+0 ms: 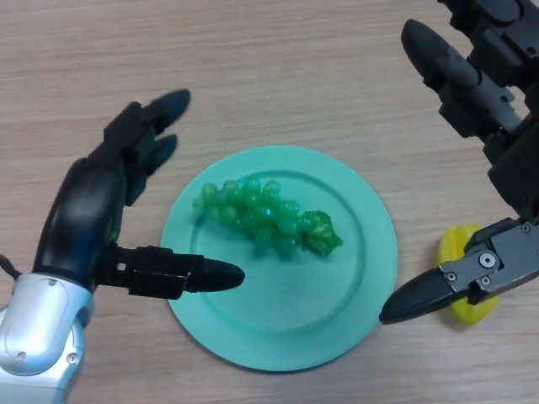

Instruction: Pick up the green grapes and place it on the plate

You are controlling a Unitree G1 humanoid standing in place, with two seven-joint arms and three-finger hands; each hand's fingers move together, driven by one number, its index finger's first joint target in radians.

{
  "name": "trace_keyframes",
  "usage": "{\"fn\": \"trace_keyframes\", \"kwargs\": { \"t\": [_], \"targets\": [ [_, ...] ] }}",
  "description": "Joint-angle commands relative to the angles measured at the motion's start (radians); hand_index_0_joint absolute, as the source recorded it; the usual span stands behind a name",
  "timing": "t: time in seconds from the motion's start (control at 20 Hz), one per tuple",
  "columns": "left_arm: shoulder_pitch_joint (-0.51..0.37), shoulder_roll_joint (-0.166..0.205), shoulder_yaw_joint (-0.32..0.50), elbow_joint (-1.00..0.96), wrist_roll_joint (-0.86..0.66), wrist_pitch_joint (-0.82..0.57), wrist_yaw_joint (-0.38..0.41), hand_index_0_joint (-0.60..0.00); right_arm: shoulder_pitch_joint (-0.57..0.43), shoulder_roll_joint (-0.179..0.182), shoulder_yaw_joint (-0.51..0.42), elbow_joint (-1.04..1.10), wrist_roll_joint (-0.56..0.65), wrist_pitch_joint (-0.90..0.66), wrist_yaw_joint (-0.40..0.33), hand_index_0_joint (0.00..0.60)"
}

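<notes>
A: What sits on the table [278, 50]?
B: A green plate [354, 303] at centre, with the grapes [268, 217] lying on its upper middle.
A: And the hands?
B: The left hand [93, 210] at nine o'clock, fingers spread straight, holding nothing, thumb over the plate's rim. The right hand [484, 88] at three o'clock, likewise spread apart and empty.
A: Anything else?
B: A small yellow thing [459, 244] at four o'clock, partly hidden behind the right thumb.

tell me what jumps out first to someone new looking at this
A bunch of green grapes lies on a mint-green plate at the centre of the wooden table. The open left hand and open right hand flank the plate, with a yellow object beneath the right hand.
</notes>
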Motion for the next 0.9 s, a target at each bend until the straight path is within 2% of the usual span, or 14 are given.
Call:
{"fn": "trace_keyframes", "kwargs": {
  "t": [0.05,0.15,0.25,0.3,0.35,0.4,0.5,0.6,0.75,0.9],
  "targets": [
    [-0.054,0.013,0.09,-0.116,-0.037,-0.128,-0.006,0.0,-0.042,-0.01,-0.087,-0.046,-0.07,-0.085,0.019,0.0],
    [-0.085,0.027,0.161,-0.194,-0.133,-0.069,-0.009,0.0,-0.052,-0.008,-0.087,-0.046,-0.065,-0.071,0.015,0.0],
    [-0.121,0.045,0.263,-0.278,-0.303,0.012,0.002,0.0,-0.06,-0.011,-0.082,-0.046,-0.066,-0.073,0.005,0.0],
    [-0.129,0.067,0.323,-0.311,-0.403,0.008,0.017,0.0,-0.063,-0.019,-0.087,-0.046,-0.059,-0.082,-0.001,0.0],
    [-0.128,0.084,0.35,-0.324,-0.451,0.012,0.025,0.0,-0.06,-0.026,-0.088,-0.046,-0.055,-0.092,-0.006,0.0],
    [-0.125,0.126,0.395,-0.34,-0.523,0.015,0.035,0.0,-0.05,-0.044,-0.092,-0.046,-0.04,-0.117,-0.021,0.0],
    [-0.12,0.168,0.437,-0.334,-0.598,0.003,0.057,0.0,-0.04,-0.072,-0.089,-0.046,-0.033,-0.164,-0.042,0.0],
    [-0.099,0.192,0.446,-0.323,-0.612,-0.036,0.052,0.0,-0.029,-0.084,-0.086,-0.046,-0.035,-0.2,-0.05,0.0],
    [-0.061,0.184,0.452,-0.314,-0.62,-0.067,0.039,0.0,-0.016,-0.081,-0.083,-0.046,-0.044,-0.22,-0.051,0.0],
    [-0.061,0.188,0.444,-0.317,-0.623,-0.041,0.06,0.0,-0.027,-0.06,-0.044,-0.046,-0.065,-0.216,-0.059,0.0]
  ]
}}
